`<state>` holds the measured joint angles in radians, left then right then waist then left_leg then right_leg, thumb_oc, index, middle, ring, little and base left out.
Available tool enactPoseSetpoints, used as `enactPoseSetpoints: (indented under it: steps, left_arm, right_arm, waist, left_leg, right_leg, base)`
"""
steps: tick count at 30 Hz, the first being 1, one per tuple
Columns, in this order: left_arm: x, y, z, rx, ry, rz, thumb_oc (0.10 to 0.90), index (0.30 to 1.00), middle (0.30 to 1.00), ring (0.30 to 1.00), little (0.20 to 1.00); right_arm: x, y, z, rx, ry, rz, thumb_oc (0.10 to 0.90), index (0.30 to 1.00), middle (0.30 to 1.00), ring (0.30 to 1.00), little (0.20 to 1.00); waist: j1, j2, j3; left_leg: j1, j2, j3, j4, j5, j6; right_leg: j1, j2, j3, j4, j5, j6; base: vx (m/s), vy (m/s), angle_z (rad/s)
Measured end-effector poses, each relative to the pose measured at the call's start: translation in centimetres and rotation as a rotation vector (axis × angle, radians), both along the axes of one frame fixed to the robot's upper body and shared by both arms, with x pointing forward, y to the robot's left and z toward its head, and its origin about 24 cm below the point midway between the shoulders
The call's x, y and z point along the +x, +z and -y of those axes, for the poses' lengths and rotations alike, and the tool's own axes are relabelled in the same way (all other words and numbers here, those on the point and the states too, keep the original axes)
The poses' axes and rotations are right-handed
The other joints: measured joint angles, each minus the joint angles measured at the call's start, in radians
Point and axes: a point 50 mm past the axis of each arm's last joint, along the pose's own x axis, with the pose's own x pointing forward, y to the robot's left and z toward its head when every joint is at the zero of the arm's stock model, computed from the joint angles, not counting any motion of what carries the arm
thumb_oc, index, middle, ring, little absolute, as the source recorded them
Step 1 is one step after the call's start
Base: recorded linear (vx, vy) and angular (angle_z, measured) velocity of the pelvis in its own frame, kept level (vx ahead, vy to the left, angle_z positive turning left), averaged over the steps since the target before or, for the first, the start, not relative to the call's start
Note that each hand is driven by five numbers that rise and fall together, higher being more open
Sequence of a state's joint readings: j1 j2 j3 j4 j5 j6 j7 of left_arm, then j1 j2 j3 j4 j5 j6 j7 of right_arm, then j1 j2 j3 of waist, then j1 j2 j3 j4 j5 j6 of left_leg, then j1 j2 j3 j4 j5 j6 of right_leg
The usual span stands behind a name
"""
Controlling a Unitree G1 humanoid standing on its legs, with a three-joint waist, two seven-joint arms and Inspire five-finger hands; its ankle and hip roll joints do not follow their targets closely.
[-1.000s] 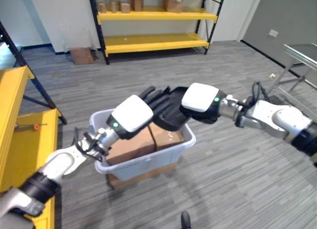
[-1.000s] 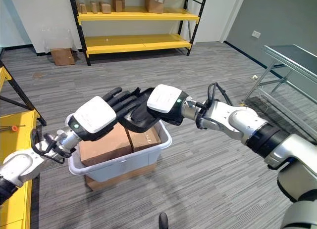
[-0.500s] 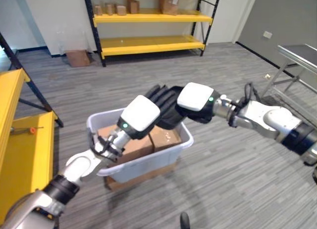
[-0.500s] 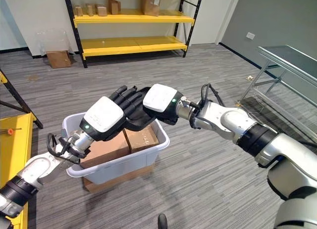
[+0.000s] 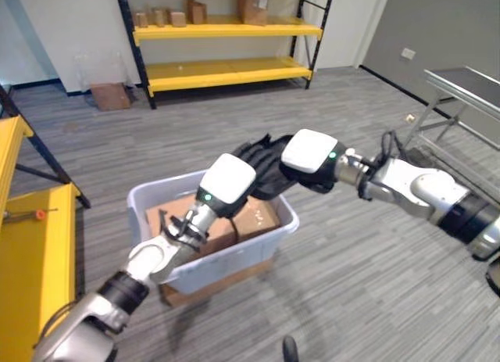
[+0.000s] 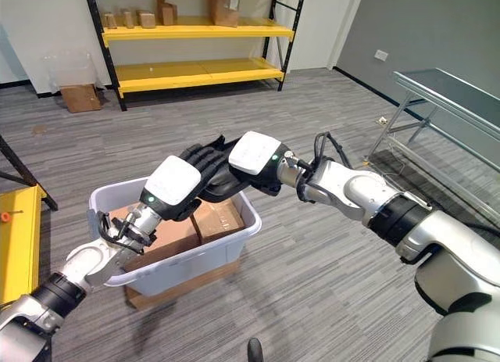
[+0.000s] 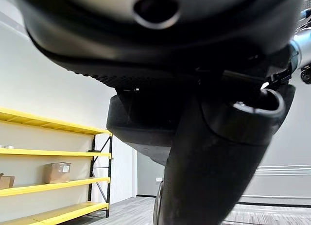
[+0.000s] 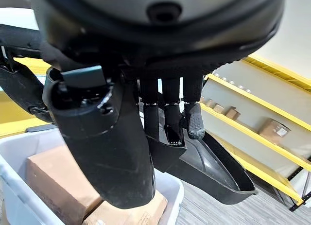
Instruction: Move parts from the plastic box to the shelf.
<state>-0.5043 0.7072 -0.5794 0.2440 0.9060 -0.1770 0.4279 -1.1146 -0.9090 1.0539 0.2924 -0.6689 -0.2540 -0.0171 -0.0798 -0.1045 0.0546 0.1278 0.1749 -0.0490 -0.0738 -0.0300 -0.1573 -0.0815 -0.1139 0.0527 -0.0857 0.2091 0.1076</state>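
A black curved part (image 6: pixel 226 182) was held above the plastic box (image 6: pixel 242 229) between the left hand (image 6: pixel 205 160) and the right hand (image 6: pixel 234 174), fingers laid straight against it. Cardboard boxes (image 6: pixel 195 225) lay in the box. The far yellow shelf (image 6: pixel 195 69) was well apart; carrying and placing were judged left to do.

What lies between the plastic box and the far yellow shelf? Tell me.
Bare grey carpet floor separates the plastic box from the far yellow shelf, seen in the left eye view.
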Motion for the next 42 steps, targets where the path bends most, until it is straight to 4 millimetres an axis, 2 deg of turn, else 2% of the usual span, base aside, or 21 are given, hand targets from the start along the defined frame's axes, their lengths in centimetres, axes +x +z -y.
enactPoseSetpoints:
  steps: [19, 20, 21, 22, 25, 30, 33, 35, 37, 38, 39, 42]
  left_arm:
    - [0.0, -0.3, 0.4, -0.033, -0.011, -0.008, 0.400, 0.300, 0.300, 0.300, 0.300]
    - [0.0, -0.3, 0.3, -0.038, -0.009, -0.011, 0.400, 0.300, 0.300, 0.300, 0.300]
    - [0.0, -0.3, 0.2, -0.041, -0.007, -0.014, 0.400, 0.300, 0.300, 0.300, 0.300]
    - [-0.2, -0.4, 0.0, -0.051, -0.004, -0.017, 0.400, 0.300, 0.300, 0.300, 0.300]
    - [-0.7, -0.9, -1.1, -0.048, 0.022, -0.035, 0.400, 0.300, 0.300, 0.300, 0.300]
    - [-2.5, -3.4, -3.6, -0.009, 0.095, -0.138, 0.400, 0.300, 0.300, 0.300, 0.300]
    - [-3.6, -4.6, -5.4, -0.004, 0.160, -0.182, 0.400, 0.300, 0.300, 0.300, 0.300]
    - [-4.4, -4.7, -6.9, -0.005, 0.209, -0.185, 0.400, 0.300, 0.300, 0.300, 0.300]
    - [-5.4, -4.6, -8.8, -0.031, 0.288, -0.177, 0.400, 0.300, 0.300, 0.300, 0.300]
    - [-5.8, -4.2, -10.5, -0.023, 0.367, -0.160, 0.400, 0.300, 0.300, 0.300, 0.300]
    - [-6.3, -3.7, -11.4, -0.041, 0.399, -0.138, 0.400, 0.300, 0.300, 0.300, 0.300]
    - [-6.6, -3.0, -13.1, -0.050, 0.491, -0.097, 0.400, 0.300, 0.300, 0.300, 0.300]
  right_arm:
    - [-0.1, -0.4, -0.7, 0.003, 0.021, -0.013, 0.400, 0.300, 0.300, 0.300, 0.300]
    - [-0.1, -0.4, -0.7, 0.003, 0.022, -0.013, 0.567, 0.533, 0.533, 0.533, 0.533]
    - [-0.1, -0.4, -0.7, 0.007, 0.022, -0.014, 0.624, 0.613, 0.613, 0.613, 0.613]
    - [-0.2, -0.4, -0.7, 0.023, 0.024, -0.016, 0.900, 1.000, 1.000, 1.000, 1.000]
    - [-0.4, -0.2, -1.2, 0.142, 0.035, -0.038, 0.900, 1.000, 1.000, 1.000, 1.000]
    - [-1.6, 2.6, -2.2, 0.337, 0.113, -0.005, 0.900, 1.000, 1.000, 1.000, 1.000]
    - [-2.4, 3.9, -1.8, 0.462, 0.139, 0.018, 0.900, 1.000, 1.000, 1.000, 1.000]
    - [-3.0, 4.3, -1.1, 0.548, 0.140, 0.015, 0.900, 1.000, 1.000, 1.000, 1.000]
    - [-3.7, 4.0, 0.0, 0.641, 0.127, 0.000, 0.900, 1.000, 1.000, 1.000, 1.000]
    - [-3.8, 3.4, 0.5, 0.693, 0.104, -0.031, 0.900, 1.000, 1.000, 1.000, 1.000]
    - [-4.4, 2.6, 1.4, 0.774, 0.085, -0.056, 0.900, 1.000, 1.000, 1.000, 1.000]
    - [-4.6, 0.9, 2.5, 0.829, 0.022, -0.122, 0.900, 1.000, 1.000, 1.000, 1.000]
  waist:
    - [-0.001, 0.017, -0.018]
    - [0.000, 0.017, -0.017]
    - [0.003, 0.017, -0.017]
    - [0.000, 0.017, -0.017]
    - [-0.001, 0.023, -0.017]
    - [0.004, 0.049, -0.016]
    - [0.004, 0.054, -0.014]
    - [0.020, 0.059, -0.012]
    - [0.031, 0.067, -0.009]
    - [0.047, 0.080, -0.004]
    - [0.053, 0.076, -0.006]
    - [0.066, 0.090, 0.002]
  left_leg:
    - [0.014, 0.000, 0.018, -0.003, -0.001, 0.001]
    - [0.014, 0.000, 0.018, -0.003, -0.001, 0.001]
    - [0.014, 0.000, 0.018, -0.003, -0.001, 0.001]
    - [0.014, 0.000, 0.018, -0.004, -0.001, 0.002]
    - [0.014, 0.001, 0.017, -0.004, 0.000, 0.002]
    - [0.012, 0.006, 0.008, -0.005, -0.003, 0.006]
    - [0.014, 0.015, -0.012, -0.005, -0.003, 0.006]
    - [0.009, 0.020, -0.021, -0.005, -0.003, 0.006]
    - [0.006, 0.022, -0.028, -0.005, -0.005, 0.009]
    - [-0.002, 0.025, -0.036, -0.005, -0.006, 0.011]
    - [-0.006, 0.029, -0.043, -0.005, -0.006, 0.011]
    - [-0.010, 0.033, -0.064, -0.005, -0.006, 0.011]
  right_leg:
    - [0.000, 0.004, 0.018, 0.000, 0.003, 0.000]
    - [0.000, 0.004, 0.018, 0.000, 0.003, 0.000]
    - [0.000, 0.003, 0.017, 0.000, 0.003, 0.000]
    - [0.000, 0.003, 0.018, 0.000, 0.002, 0.000]
    - [0.001, 0.004, 0.015, 0.000, 0.002, 0.000]
    - [0.005, 0.005, 0.003, -0.001, -0.004, -0.001]
    - [0.020, 0.010, -0.020, -0.001, -0.013, -0.003]
    - [0.022, 0.012, -0.031, -0.001, -0.020, -0.002]
    - [0.024, 0.012, -0.036, -0.001, -0.024, -0.004]
    - [0.023, 0.013, -0.045, -0.002, -0.032, 0.002]
    - [0.023, 0.016, -0.051, -0.006, -0.036, 0.001]
    - [0.031, 0.019, -0.068, -0.001, -0.038, -0.004]
  base:
    - [0.00, 0.000, -0.03]
    - [0.00, 0.000, 0.00]
    - [0.00, 0.000, 0.00]
    - [0.00, 0.000, 0.00]
    - [0.00, 0.000, 0.00]
    - [0.02, -0.021, 0.05]
    - [0.02, -0.037, 0.19]
    - [0.02, -0.043, 0.15]
    - [0.03, -0.067, 0.14]
    - [0.04, -0.081, 0.17]
    - [0.03, -0.072, 0.22]
    - [0.02, -0.078, 0.20]
